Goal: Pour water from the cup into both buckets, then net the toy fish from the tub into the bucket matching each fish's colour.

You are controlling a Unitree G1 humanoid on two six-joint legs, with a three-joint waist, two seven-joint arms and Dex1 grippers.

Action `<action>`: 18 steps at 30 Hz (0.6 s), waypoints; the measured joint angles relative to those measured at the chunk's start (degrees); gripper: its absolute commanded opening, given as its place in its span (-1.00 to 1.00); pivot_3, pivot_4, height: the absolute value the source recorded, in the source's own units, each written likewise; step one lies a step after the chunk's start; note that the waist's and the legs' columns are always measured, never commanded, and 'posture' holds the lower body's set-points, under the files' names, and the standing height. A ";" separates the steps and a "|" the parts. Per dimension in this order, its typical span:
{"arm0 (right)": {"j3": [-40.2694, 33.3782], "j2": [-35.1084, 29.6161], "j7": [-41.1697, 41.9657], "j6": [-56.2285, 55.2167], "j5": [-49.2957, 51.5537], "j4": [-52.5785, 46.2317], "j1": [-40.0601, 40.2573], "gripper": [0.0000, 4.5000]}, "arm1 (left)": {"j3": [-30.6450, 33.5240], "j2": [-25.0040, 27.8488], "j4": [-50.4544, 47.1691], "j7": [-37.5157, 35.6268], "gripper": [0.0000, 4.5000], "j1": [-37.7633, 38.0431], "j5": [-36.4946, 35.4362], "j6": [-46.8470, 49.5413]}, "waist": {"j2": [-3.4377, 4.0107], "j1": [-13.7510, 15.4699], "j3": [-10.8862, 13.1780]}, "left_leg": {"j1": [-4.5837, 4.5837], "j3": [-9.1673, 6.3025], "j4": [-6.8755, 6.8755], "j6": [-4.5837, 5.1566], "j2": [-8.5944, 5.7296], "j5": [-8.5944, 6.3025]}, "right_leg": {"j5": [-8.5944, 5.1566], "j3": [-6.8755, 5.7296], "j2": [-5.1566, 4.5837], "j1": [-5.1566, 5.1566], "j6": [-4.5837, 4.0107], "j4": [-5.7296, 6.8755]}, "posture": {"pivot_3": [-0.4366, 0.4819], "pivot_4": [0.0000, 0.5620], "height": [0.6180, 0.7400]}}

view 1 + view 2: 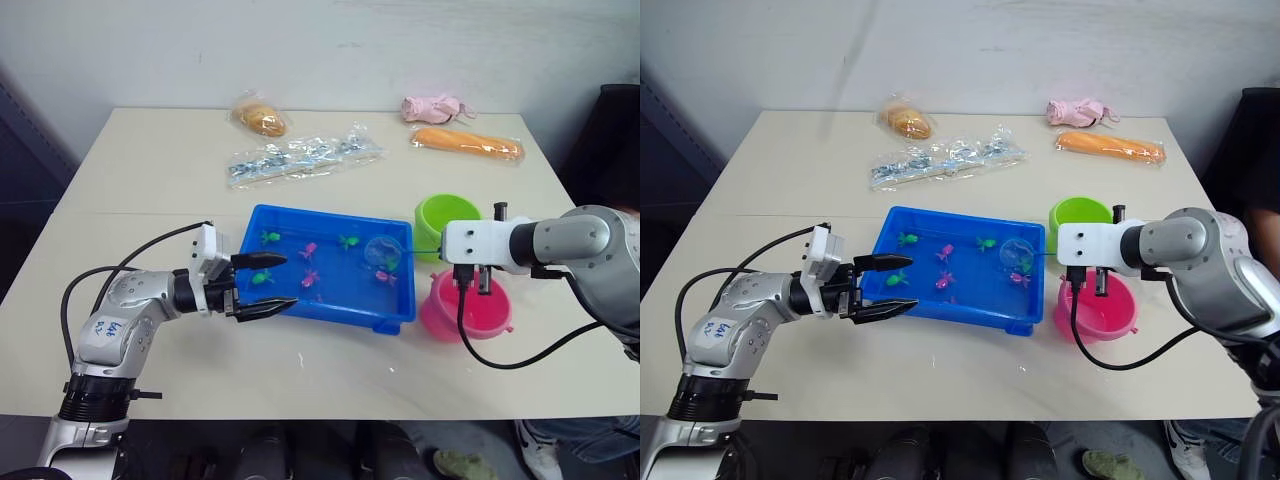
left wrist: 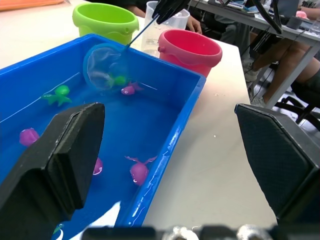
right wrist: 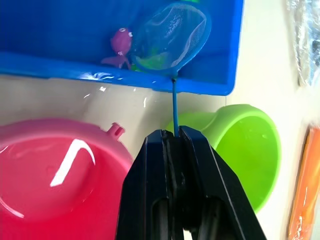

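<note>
A blue tub (image 1: pixel 330 305) of water sits mid-counter (image 1: pixel 150 180), holding several small pink and green toy fish (image 1: pixel 310 278). The right gripper (image 3: pixel 175 137), over the gap between the two buckets, has its fingers (image 3: pixel 150 185) clamped on the thin handle of the net (image 3: pixel 170 37). The net's round blue-rimmed hoop is dipped into the right part of the tub, near its right wall. A green fish (image 3: pixel 152 61) shows through the mesh; whether it lies inside the hoop cannot be told. A pink fish (image 3: pixel 120 45) lies just beside the hoop.

The green bucket (image 1: pixel 445 222) stands just right of the tub's far right corner, and the pink bucket (image 1: pixel 470 310) stands just nearer, off the tub's near right corner. In the left wrist view, the clear cup (image 2: pixel 167 27) stands behind and between the two buckets.

The left gripper (image 1: pixel 262 285) is at the tub's left end, its two black fingers (image 1: pixel 258 261) spread apart and holding nothing, with the tips reaching over the tub's left rim.

On the far side of the counter lie a bagged bun (image 1: pixel 260 118), a long clear packet (image 1: pixel 300 158), a pink cloth toy (image 1: pixel 432 107) and an orange item in plastic wrap (image 1: pixel 468 143). In the left wrist view, a seated person (image 2: pixel 280 55) appears beyond the counter's edge.
</note>
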 measured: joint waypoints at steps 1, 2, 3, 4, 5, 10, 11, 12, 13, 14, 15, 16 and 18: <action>0.00 -0.21 0.82 -0.09 -0.07 -0.41 -0.01 -1.00 | 0.00 -0.09 0.00 0.09 0.99 0.02 0.00 0.00 | 0.00 0.05 0.00 | 0.00 -0.01 0.00 0.00 0.00 0.00 | 0.00 -0.01 0.00 0.01 0.00 0.00 | -0.05 -0.47 1.00; 0.01 -0.31 2.02 -0.05 -0.26 -0.85 -0.08 -1.00 | -0.01 -0.25 0.01 0.18 0.99 0.04 0.00 0.00 | 0.00 0.07 0.00 | 0.00 -0.01 0.02 0.00 0.00 0.00 | 0.00 -0.01 -0.01 0.02 0.00 0.00 | -0.05 -0.47 1.00; 0.01 -0.31 2.97 0.08 -0.57 -1.19 -0.24 -1.00 | -0.05 -0.40 0.01 0.23 0.99 0.03 0.00 -0.02 | 0.00 0.08 0.00 | 0.00 -0.01 0.02 0.01 0.00 0.00 | 0.00 -0.01 -0.01 0.02 0.00 0.00 | -0.05 -0.47 1.00; 0.01 -0.31 3.74 0.29 -0.72 -1.58 -0.38 -1.00 | -0.12 -0.49 0.01 0.24 0.99 0.03 0.00 -0.06 | 0.00 0.09 0.00 | 0.00 -0.03 0.03 0.01 0.00 0.00 | 0.00 -0.01 -0.01 0.03 0.00 0.00 | -0.05 -0.47 1.00; 0.01 -0.31 4.34 0.49 -0.75 -1.93 -0.44 -1.00 | -0.16 -0.58 0.01 0.26 0.99 0.03 0.00 -0.13 | 0.00 0.11 0.00 | 0.00 -0.04 0.03 0.01 0.00 0.00 | 0.00 -0.02 -0.01 0.03 0.00 0.00 | -0.05 -0.47 1.00; 0.23 -0.31 7.56 0.80 -2.08 -3.11 -1.10 -1.00 | -0.24 -0.73 0.03 0.35 0.99 0.02 0.00 -0.44 | 0.00 0.13 0.00 | 0.00 -0.05 0.03 0.01 0.00 0.00 | 0.00 -0.02 -0.02 0.03 0.00 0.00 | -0.05 -0.47 1.00; 0.46 -0.31 7.71 0.33 -2.60 -2.87 -1.44 -1.00 | -0.24 -0.73 0.04 0.36 0.99 0.01 0.00 -0.45 | 0.00 0.14 0.00 | 0.01 -0.05 0.03 0.01 -0.01 0.00 | 0.00 -0.02 -0.02 0.03 0.00 0.01 | -0.05 -0.47 1.00; 1.13 -0.28 7.80 -0.79 -3.57 -2.47 -2.19 -1.00 | -0.24 -0.72 0.09 0.36 0.99 0.00 0.00 -0.45 | 0.00 0.14 0.00 | 0.00 -0.05 0.03 0.01 -0.01 0.00 | 0.00 -0.02 -0.03 0.03 0.00 0.01 | -0.05 -0.47 1.00; 1.74 -0.23 7.68 -1.83 -4.53 -2.00 -2.72 -1.00 | -0.27 -0.73 0.10 0.36 0.99 -0.01 0.00 -0.45 | 0.00 0.13 0.00 | 0.01 -0.04 0.03 0.01 -0.01 0.00 | 0.00 -0.02 -0.03 0.03 0.00 0.01 | -0.05 -0.47 1.00; 2.45 0.03 7.23 -3.74 -5.87 -0.88 -3.40 -1.00 | -0.28 -0.73 0.15 0.36 0.99 -0.03 0.00 -0.45 | 0.00 0.10 0.00 | 0.01 -0.03 0.04 0.01 -0.02 0.00 | 0.00 -0.01 -0.03 0.03 0.00 0.01 | -0.05 -0.47 1.00; 2.75 0.48 6.88 -5.28 -6.99 0.33 -3.96 -1.00 | -0.34 -0.73 0.16 0.34 0.99 -0.07 0.00 -0.45 | 0.00 0.08 0.00 | 0.01 -0.01 0.04 0.01 -0.02 0.01 | 0.00 -0.01 -0.04 0.03 0.00 0.01 | -0.05 -0.47 1.00; 3.16 0.82 6.70 -6.40 -7.72 1.44 -4.52 -1.00 | -0.39 -0.73 0.19 0.33 0.99 -0.10 0.01 -0.45 | 0.00 0.09 0.00 | 0.01 -0.01 0.04 0.01 -0.02 0.01 | 0.00 -0.02 -0.04 0.03 0.00 0.01 | -0.05 -0.47 1.00; 3.55 1.30 6.76 -8.11 -8.80 2.74 -5.29 -1.00 | -0.50 -0.73 0.26 0.31 0.99 -0.17 0.01 -0.45 | 0.00 0.18 0.00 | 0.00 -0.01 0.04 0.01 -0.02 0.01 | 0.00 -0.05 -0.04 0.04 0.00 0.01 | -0.05 -0.47 1.00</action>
